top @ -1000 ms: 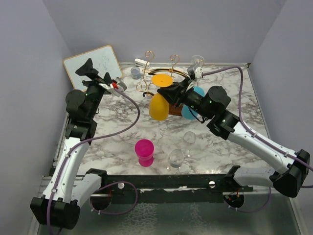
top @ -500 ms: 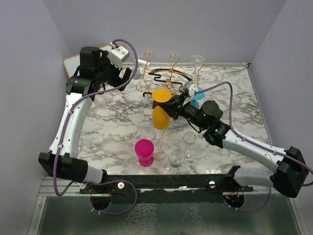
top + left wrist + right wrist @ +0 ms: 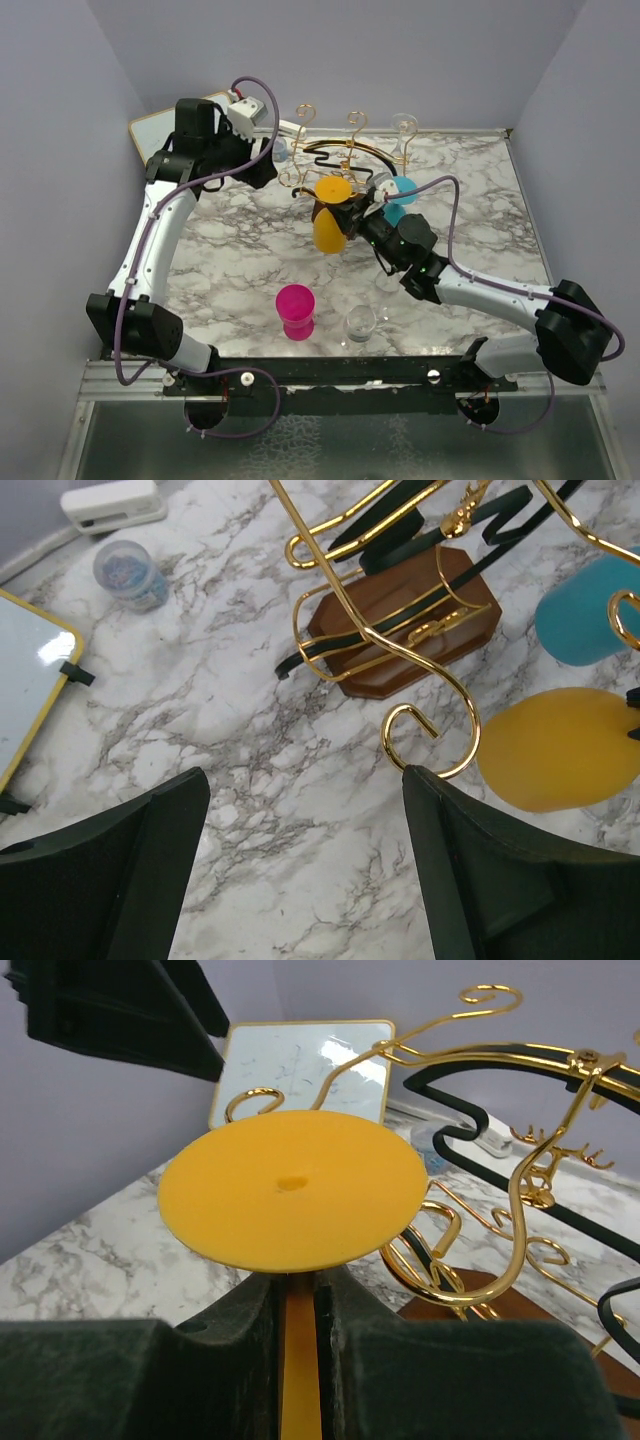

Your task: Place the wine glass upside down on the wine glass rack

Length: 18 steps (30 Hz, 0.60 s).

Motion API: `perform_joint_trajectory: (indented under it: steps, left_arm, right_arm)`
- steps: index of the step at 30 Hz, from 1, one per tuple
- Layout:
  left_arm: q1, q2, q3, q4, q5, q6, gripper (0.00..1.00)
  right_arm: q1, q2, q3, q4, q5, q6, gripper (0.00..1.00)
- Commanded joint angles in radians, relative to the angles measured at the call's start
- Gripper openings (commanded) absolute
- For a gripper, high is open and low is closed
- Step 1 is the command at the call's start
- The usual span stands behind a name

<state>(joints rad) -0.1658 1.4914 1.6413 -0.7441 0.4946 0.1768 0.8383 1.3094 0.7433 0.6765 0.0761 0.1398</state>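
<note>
My right gripper is shut on the stem of an upside-down yellow wine glass, whose round foot points up. The glass hangs beside the near arms of the wine glass rack, a gold wire stand on a brown wooden base. My left gripper is open and empty above the marble, left of the rack. Its right finger sits close to a curled gold hook. The yellow bowl lies just past that hook.
A teal glass and a clear glass hang at the rack. On the table stand a pink glass and two clear glasses. A whiteboard, small jar and white eraser sit back left.
The left arm has swung down and right from the whiteboard to the rack's left side, its jaws narrowing a little. The right arm has lowered the yellow glass.
</note>
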Motion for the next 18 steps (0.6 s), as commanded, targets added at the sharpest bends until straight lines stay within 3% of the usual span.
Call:
perform_joint_trajectory:
  steps: [1, 5, 7, 12, 18]
  left_arm:
    - [-0.005, -0.058, -0.026, 0.120, -0.060, -0.051, 0.81]
    - [-0.005, -0.023, -0.011, 0.132, 0.004, -0.082, 0.80]
    - [-0.004, 0.008, 0.010, 0.116, 0.047, -0.093, 0.75]
    - [-0.005, 0.082, 0.065, 0.076, 0.097, -0.090, 0.43]
    - [-0.005, 0.125, 0.103, 0.061, 0.163, -0.122, 0.42]
  right_arm:
    - [0.038, 0.036, 0.024, 0.043, 0.141, -0.058, 0.01]
    - [0.042, 0.055, 0.017, 0.073, 0.109, -0.061, 0.01]
    - [0.042, 0.072, 0.013, 0.084, 0.127, -0.062, 0.01]
    - [0.042, 0.120, 0.005, 0.155, 0.212, -0.089, 0.01]
    - [0.042, 0.171, -0.021, 0.295, 0.316, -0.109, 0.01]
